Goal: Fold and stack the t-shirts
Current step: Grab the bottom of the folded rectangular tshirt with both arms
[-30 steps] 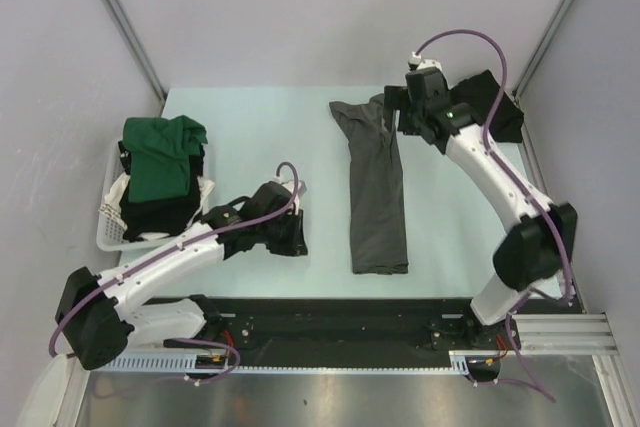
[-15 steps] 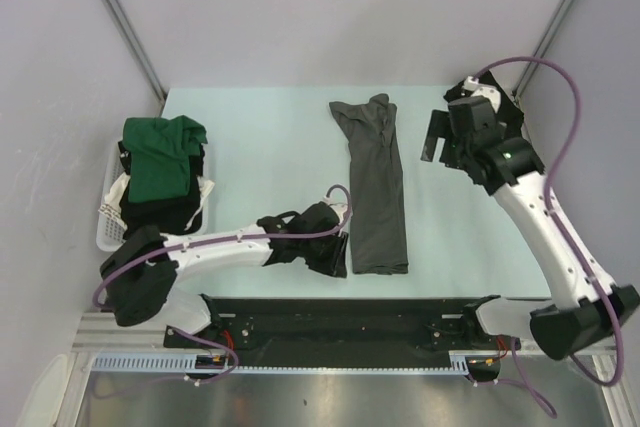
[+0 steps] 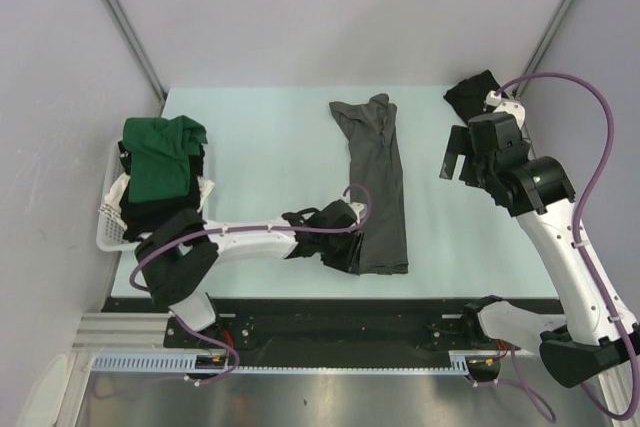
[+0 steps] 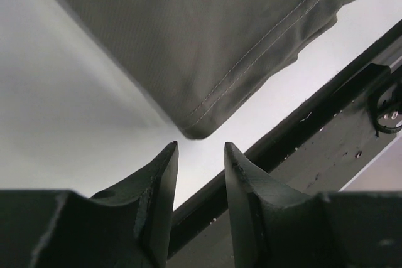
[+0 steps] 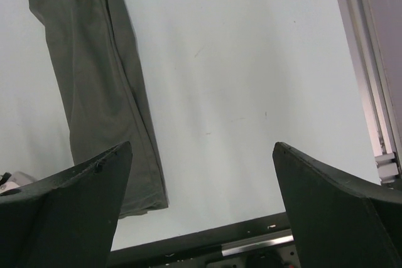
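Grey t-shirt (image 3: 378,187) lying half-folded, a long strip; green t-shirt (image 3: 160,152) sitting in basket (image 3: 106,233), on top of the heap. Left gripper (image 4: 200,145) hovering part-open, empty; right gripper (image 5: 202,145) gaping, empty.

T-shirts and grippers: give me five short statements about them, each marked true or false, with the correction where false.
1. The grey t-shirt lies as a long folded strip on the table. True.
2. The left gripper is clamped on the grey t-shirt. False: its jaws stand apart with nothing between them, just short of the shirt's near corner.
3. The right gripper is wide open and holds nothing. True.
4. The green t-shirt lies flat on the table. False: it sits on top of the heap in the white basket.
5. A black t-shirt lies at the table's far right corner. True.
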Controlling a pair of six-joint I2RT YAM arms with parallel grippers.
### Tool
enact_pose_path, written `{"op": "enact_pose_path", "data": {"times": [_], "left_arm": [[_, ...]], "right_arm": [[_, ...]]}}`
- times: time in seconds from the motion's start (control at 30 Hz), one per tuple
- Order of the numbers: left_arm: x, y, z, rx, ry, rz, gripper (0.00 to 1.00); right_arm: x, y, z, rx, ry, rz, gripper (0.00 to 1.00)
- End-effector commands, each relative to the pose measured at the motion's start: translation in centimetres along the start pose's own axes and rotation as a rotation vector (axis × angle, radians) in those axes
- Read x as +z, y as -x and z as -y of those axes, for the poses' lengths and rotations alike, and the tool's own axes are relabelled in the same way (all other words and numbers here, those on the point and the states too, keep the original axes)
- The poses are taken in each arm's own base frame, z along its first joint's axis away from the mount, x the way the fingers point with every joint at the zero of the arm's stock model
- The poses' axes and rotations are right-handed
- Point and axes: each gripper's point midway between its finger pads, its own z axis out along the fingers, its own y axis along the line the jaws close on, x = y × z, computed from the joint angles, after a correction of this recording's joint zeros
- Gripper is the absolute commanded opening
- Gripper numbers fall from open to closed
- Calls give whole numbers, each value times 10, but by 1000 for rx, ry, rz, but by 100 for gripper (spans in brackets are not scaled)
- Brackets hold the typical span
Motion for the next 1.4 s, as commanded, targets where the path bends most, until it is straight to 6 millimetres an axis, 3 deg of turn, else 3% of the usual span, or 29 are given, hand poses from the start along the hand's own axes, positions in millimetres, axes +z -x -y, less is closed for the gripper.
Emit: {"op": "enact_pose_path", "data": {"times": [0.0, 0.27, 0.93, 1.17, 1.37], "left_arm": [[4, 26, 18, 50, -41, 58, 41], [17, 22, 15, 51, -25, 24, 41], [4, 17, 0, 75, 71, -15, 44], [18, 6, -9, 52, 83, -49, 45], [26, 11, -3, 45, 60, -43, 44]], "right_arm": [[-12, 0, 13, -2, -29, 13, 100], [-9, 0, 16, -38, -44, 6, 100], [16, -10, 0, -31, -19, -33, 100], [17, -12, 2, -49, -20, -38, 100], [12, -15, 9, -69, -27, -47, 100]]}}
